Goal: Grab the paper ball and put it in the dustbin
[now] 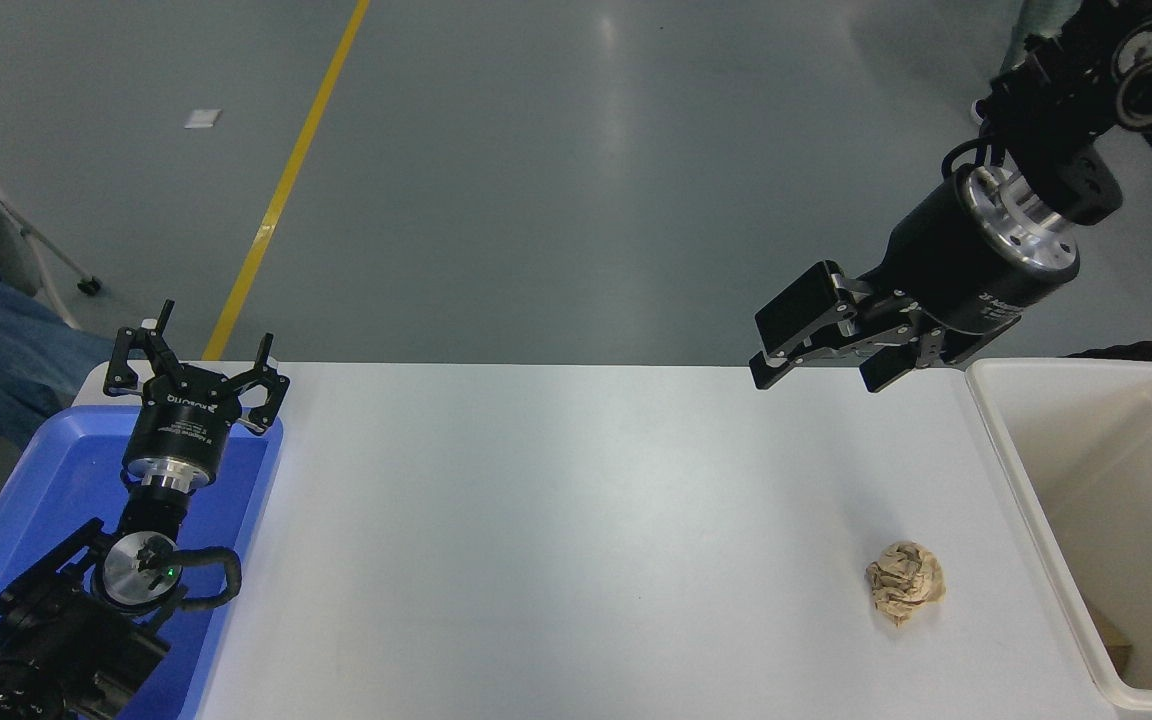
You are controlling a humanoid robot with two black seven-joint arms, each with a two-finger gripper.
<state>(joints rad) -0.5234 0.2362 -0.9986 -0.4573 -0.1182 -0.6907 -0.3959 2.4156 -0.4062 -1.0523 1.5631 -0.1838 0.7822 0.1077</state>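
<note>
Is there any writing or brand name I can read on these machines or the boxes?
Left gripper: white print on its black body, too blurred to read.
Right gripper: white print on its black cylinder, too small and tilted to read.
Dustbin, blue tray, paper ball, table: no writing visible.
</note>
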